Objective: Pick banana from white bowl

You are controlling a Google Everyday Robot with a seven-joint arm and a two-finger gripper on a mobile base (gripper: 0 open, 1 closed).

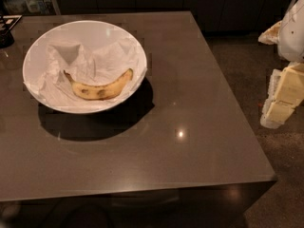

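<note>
Banana [100, 88] | lying on paper [80, 63] in front half of bowl [85, 30] | likely light, soft, easily bruised, skin a bit slick | best pinched gently across thick middle | gripper [284, 96] well apart, right of table [190, 141]; fully open, banana not held

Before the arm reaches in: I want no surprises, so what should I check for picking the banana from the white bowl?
1. View of the banana, uncovered: ok.
2. It lies on the crumpled paper inside the white bowl: ok.
3. Bowl upright on the table: ok.
4. The gripper above the bowl: not ok; it is at the view's right edge, beside the table.
5. Paper stays put as banana lifts: cannot tell.
</note>
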